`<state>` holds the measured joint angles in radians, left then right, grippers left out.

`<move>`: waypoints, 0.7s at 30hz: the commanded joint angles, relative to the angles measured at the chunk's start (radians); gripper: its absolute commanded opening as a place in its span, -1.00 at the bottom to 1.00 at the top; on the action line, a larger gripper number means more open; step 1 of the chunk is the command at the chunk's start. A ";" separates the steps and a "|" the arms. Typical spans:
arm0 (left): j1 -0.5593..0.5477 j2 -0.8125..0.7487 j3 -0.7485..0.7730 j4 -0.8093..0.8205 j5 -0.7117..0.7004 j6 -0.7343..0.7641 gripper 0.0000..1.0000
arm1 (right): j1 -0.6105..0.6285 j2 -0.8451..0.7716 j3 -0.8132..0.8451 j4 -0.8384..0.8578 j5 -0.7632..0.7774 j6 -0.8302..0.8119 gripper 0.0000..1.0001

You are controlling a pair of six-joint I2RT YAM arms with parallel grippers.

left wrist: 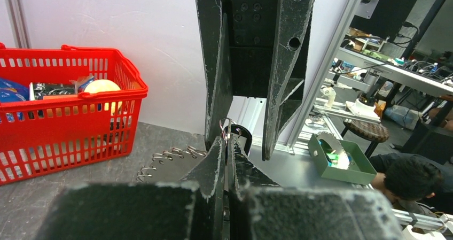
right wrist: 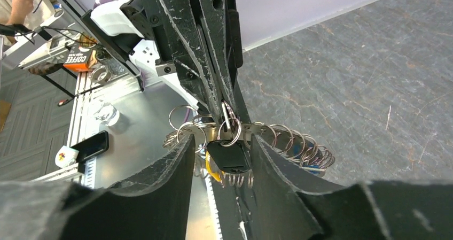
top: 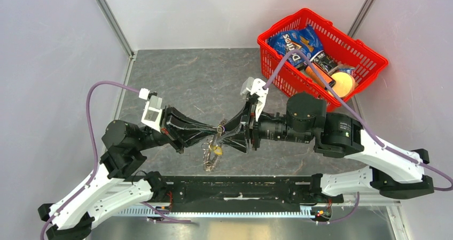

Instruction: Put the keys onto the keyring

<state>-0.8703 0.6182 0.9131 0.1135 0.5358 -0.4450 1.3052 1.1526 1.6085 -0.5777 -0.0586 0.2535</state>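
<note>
The keyring (top: 209, 157), a big metal ring fringed with small silver loops, hangs above the table between my two grippers. My left gripper (top: 217, 128) is shut on its rim; in the left wrist view (left wrist: 228, 144) thin metal shows between the closed tips. My right gripper (right wrist: 223, 139) is open, one finger on either side of the ring (right wrist: 291, 141). A black key (right wrist: 229, 155) hangs on a small loop between the right fingers. A yellow key (right wrist: 211, 169) hangs just behind it. A blue key (right wrist: 302, 148) shows among the loops on the right.
A red basket (top: 374, 53) with snack bags and a round orange item stands at the back right of the grey table; it also shows in the left wrist view (left wrist: 107, 93). The black rail of the arm bases (top: 240, 189) runs along the near edge.
</note>
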 commanded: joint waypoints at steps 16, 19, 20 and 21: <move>0.001 -0.010 0.004 0.122 0.070 -0.074 -0.96 | -0.001 0.009 0.041 0.048 -0.060 -0.131 -0.24; 0.003 -0.007 0.001 0.130 0.072 -0.078 -0.96 | -0.001 0.000 0.029 0.072 -0.081 -0.143 -0.26; 0.002 -0.006 0.000 0.132 0.075 -0.080 -0.96 | -0.001 -0.001 0.027 0.081 -0.087 -0.146 -0.27; 0.002 -0.005 -0.001 0.134 0.076 -0.082 -0.95 | -0.001 -0.001 0.027 0.085 -0.092 -0.148 -0.28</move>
<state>-0.8700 0.6144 0.9092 0.1596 0.5850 -0.4850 1.3052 1.1660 1.6276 -0.5701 -0.1181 0.1444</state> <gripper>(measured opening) 0.037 0.372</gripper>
